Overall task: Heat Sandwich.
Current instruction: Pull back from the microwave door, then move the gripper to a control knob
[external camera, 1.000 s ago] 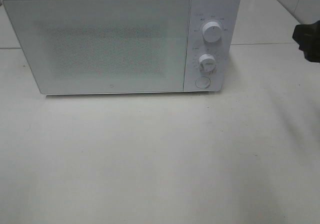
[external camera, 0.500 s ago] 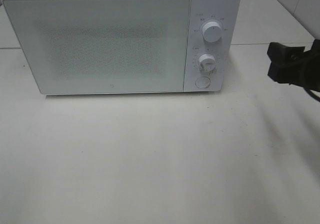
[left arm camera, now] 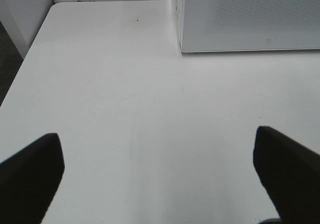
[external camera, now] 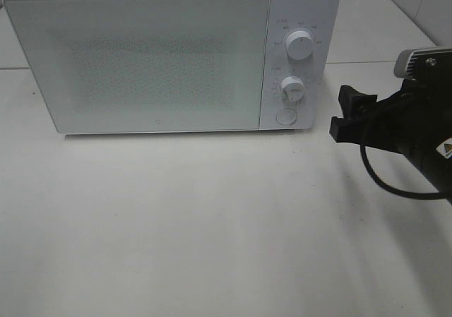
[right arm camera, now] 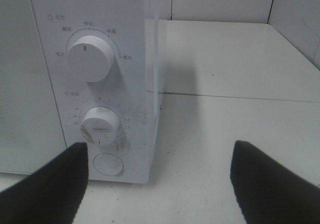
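Boxy white microwave oven (external camera: 169,56) stands at the back of the white bench (external camera: 212,225). Its frosted, speckled door (external camera: 141,63) is shut.

Control panel is right of the door: large white upper dial (external camera: 299,45), smaller white lower dial (external camera: 292,87), round white push button (external camera: 286,116) at the bottom.

Right hand (external camera: 342,112): black, jaws spread, nothing between them. It hangs above the bench just right of the panel, level with the lower dial and the button, clear of the casing. A black cable (external camera: 385,183) loops beneath its arm. In the wrist view the two fingers (right arm camera: 50,184) frame the panel's lower corner.

Left hand (left arm camera: 156,139): jaws spread wide and empty, over bare bench off the oven's door-side front corner.

Sandwich: not seen in any view, and the door panel shows nothing behind it. Position cannot be told.
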You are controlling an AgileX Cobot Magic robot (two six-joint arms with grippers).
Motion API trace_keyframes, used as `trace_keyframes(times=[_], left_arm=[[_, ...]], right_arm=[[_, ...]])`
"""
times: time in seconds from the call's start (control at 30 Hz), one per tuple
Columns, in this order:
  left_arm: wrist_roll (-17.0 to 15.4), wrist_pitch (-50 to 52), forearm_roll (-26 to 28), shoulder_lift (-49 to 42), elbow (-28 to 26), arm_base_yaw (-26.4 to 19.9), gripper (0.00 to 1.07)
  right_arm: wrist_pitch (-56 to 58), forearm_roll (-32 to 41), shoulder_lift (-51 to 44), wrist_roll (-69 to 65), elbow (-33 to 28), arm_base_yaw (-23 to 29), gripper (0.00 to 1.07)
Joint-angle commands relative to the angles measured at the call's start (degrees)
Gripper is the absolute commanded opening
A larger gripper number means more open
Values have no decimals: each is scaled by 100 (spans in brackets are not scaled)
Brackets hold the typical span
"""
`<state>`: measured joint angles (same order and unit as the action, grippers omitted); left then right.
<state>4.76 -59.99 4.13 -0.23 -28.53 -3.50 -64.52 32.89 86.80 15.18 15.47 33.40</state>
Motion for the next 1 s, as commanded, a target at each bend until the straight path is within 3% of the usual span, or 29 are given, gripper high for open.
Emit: trace_keyframes(times=[0.03,0.2,0.43,1.0], left_arm=[[-46,57,23,-149,23,-23,98],[-46,57,23,-149,23,-23,98],[-46,57,23,-149,23,-23,98],[-46,57,23,-149,23,-23,98]], right_arm=[[-275,395,166,120,80,390,75],[-395,1031,533,447,372,1049,75],[-401,1484,905,705,779,1513,75],[-378,1736,1146,819,1037,1805,75]])
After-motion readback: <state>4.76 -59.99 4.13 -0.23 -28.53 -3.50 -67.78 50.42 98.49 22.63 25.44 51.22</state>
